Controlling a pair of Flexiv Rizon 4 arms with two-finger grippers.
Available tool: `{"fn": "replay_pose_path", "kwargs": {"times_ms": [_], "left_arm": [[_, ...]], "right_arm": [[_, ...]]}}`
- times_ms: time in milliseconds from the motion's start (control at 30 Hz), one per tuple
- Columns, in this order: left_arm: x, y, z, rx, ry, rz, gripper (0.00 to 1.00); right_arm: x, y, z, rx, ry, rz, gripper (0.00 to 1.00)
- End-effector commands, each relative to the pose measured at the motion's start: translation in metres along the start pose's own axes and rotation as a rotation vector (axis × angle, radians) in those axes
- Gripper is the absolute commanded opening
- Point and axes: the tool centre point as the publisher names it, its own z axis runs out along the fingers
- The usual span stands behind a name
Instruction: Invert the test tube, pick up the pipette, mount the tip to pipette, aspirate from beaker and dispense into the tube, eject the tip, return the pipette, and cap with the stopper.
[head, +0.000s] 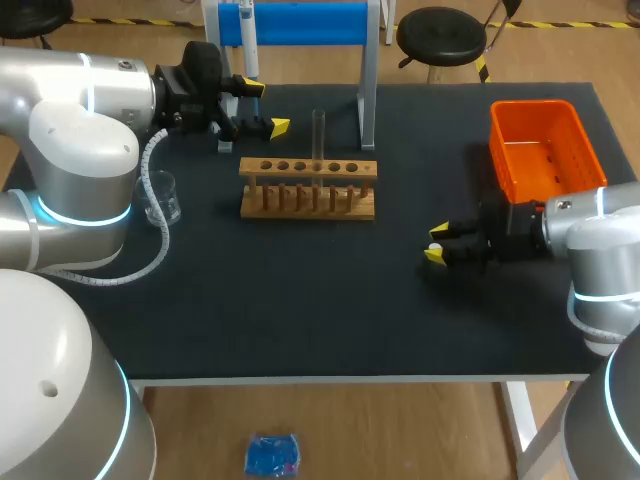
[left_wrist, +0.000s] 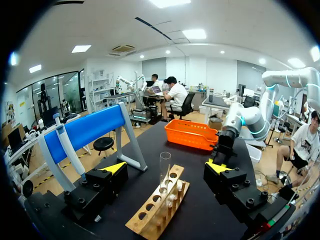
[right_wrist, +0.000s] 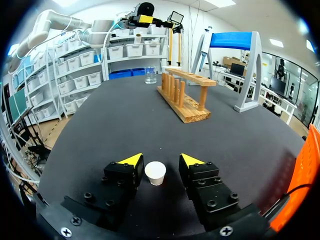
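Beyond the spread fingers, a seemingly empty test tube stands in its rack.

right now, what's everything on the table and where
table: one, black
test tube rack: one, wooden, mid table
test tube: one, clear, upright in the rack
beaker: one, clear, left of the rack
bin: one, orange, right rear
pipette stand: one, blue, rear edge
pipette: one, white, hanging on the stand
stopper: one, white, between the right gripper's fingers
left gripper: open, behind the rack's left end
right gripper: open, flanking the stopper
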Motion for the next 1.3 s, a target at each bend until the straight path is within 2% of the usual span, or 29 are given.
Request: {"fn": "replay_pose_path", "kwargs": {"times_ms": [33, 300, 467, 567, 600, 633, 967, 1167, 1300], "left_arm": [[0.0, 0.0, 0.0, -0.001, 0.001, -0.001, 1.0], [0.0, 0.0, 0.0, -0.001, 0.001, -0.001, 1.0], [0.0, 0.0, 0.0, -0.001, 0.001, -0.001, 1.0], [0.0, 0.0, 0.0, -0.001, 0.001, -0.001, 1.0], [0.0, 0.0, 0.0, -0.001, 0.001, -0.001, 1.0], [0.0, 0.0, 0.0, -0.001, 0.001, -0.001, 1.0], [0.0, 0.0, 0.0, -0.001, 0.001, -0.001, 1.0], [0.0, 0.0, 0.0, -0.001, 0.001, -0.001, 1.0], [0.0, 0.0, 0.0, -0.001, 0.001, -0.001, 1.0]], "right_arm": [[0.002, -0.001, 0.0, 0.001, -0.001, -0.003, 0.46], [0.004, -0.003, 0.0, 0.006, 0.003, -0.004, 0.46], [0.004, -0.004, 0.001, 0.008, 0.005, -0.003, 0.42], [0.004, -0.004, 0.001, 0.009, 0.006, -0.002, 0.22], [0.004, -0.004, 0.001, 0.01, 0.006, -0.002, 0.08], [0.004, -0.004, 0.001, 0.009, 0.007, -0.001, 0.0], [0.004, -0.002, 0.001, 0.005, 0.006, -0.002, 0.0], [-0.001, 0.023, -0.01, -0.005, -0.012, -0.02, 0.0], [-0.012, 0.053, -0.021, -0.002, -0.045, -0.049, 0.0]]}}
